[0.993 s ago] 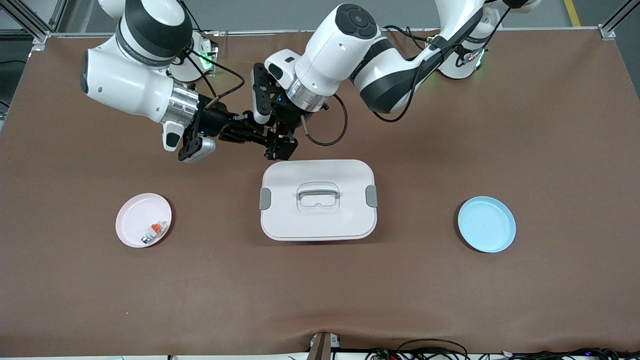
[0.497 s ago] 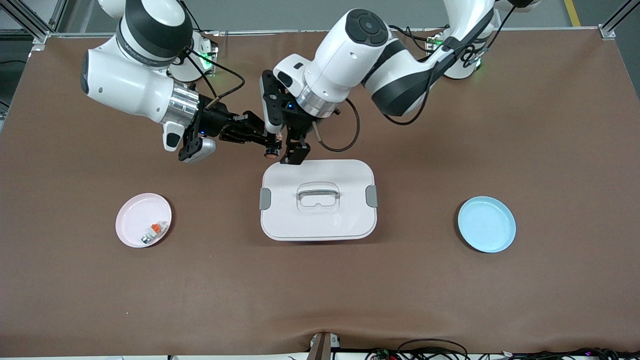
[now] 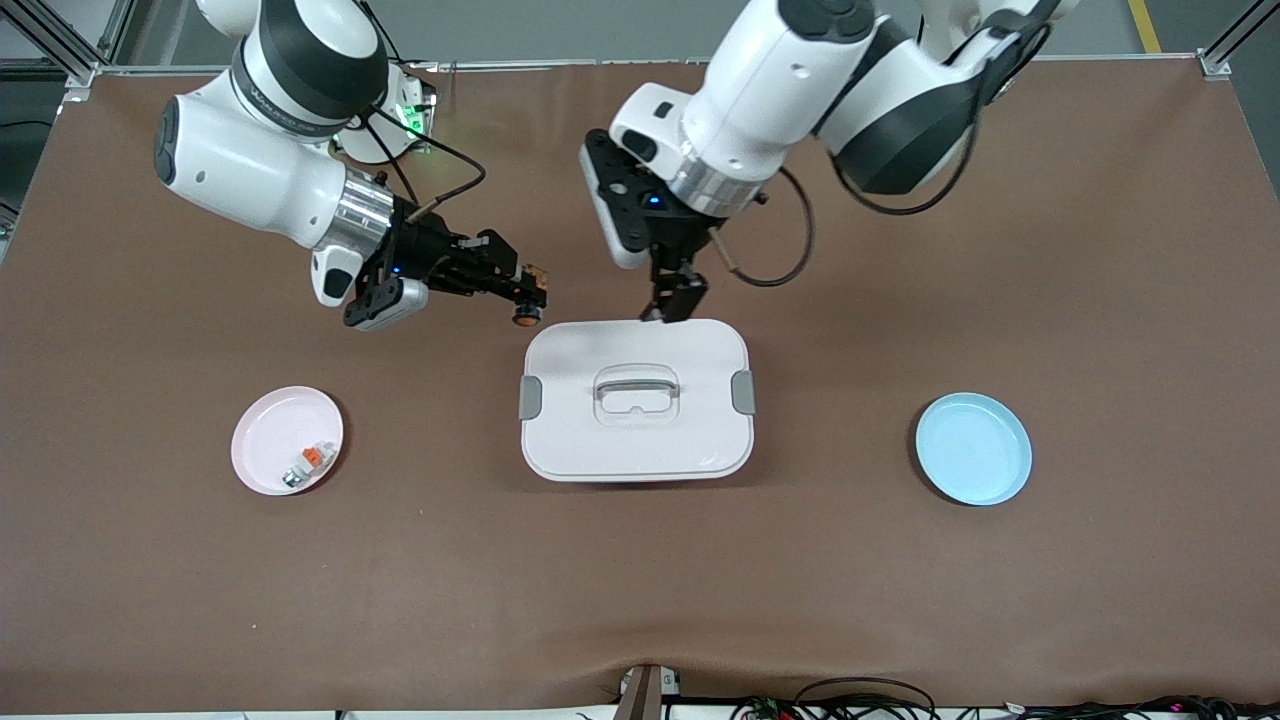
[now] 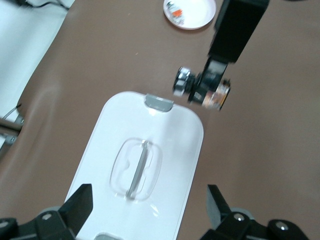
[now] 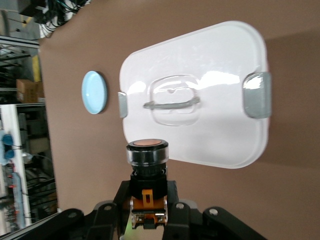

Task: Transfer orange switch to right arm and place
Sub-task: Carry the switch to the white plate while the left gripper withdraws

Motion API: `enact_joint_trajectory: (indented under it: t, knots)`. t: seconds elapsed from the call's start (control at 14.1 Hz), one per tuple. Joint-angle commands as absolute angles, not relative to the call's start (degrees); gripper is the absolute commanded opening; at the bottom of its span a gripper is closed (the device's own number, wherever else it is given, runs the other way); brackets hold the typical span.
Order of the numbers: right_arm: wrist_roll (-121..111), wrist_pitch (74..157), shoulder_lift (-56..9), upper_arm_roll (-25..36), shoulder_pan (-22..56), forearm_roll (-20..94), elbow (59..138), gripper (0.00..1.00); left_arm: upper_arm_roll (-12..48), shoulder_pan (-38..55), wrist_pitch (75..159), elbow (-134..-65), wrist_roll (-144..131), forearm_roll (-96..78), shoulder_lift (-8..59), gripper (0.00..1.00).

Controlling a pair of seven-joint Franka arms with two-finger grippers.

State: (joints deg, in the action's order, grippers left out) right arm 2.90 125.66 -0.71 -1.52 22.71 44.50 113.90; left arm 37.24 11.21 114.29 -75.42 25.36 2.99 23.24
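A glossy pink plate (image 3: 286,440) lies at the right arm's end. The right gripper (image 3: 527,288) clamps the orange switch (image 3: 524,316), black with a round cap, over brown cloth at ten o'clock of the smooth white lidded box (image 3: 636,400). The left gripper (image 3: 671,300), spread wide and empty, hovers over the box's twelve-o'clock rim. A blue plate (image 3: 973,448) lies at three o'clock.
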Motion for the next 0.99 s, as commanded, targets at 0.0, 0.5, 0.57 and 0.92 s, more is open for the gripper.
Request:
enact_joint_trajectory:
  t: [0.0, 0.5, 0.57, 0.92]
  knots:
    - [2.5, 124.5, -0.4, -1.6, 21.0, 38.9, 114.4, 0.00, 37.3, 6.4, 110.7, -76.4, 23.8, 2.0, 21.2, 1.00]
    - [-15.1, 116.0, -0.9, -1.5, 7.9, 25.2, 114.4, 0.00, 37.1, -7.5, 100.9, -76.6, 12.3, 3.1, 18.8, 1.00]
    - [-17.6, 115.7, -1.1, -1.5, 6.2, 21.9, 114.4, 0.00, 37.0, -9.0, 99.4, -76.7, 9.2, 3.7, 18.8, 1.00]
    - [-26.1, 116.5, -4.0, -1.5, 3.0, 9.2, 114.5, 0.00, 36.5, -11.1, 90.5, -76.7, -4.0, 14.1, 19.2, 1.00]
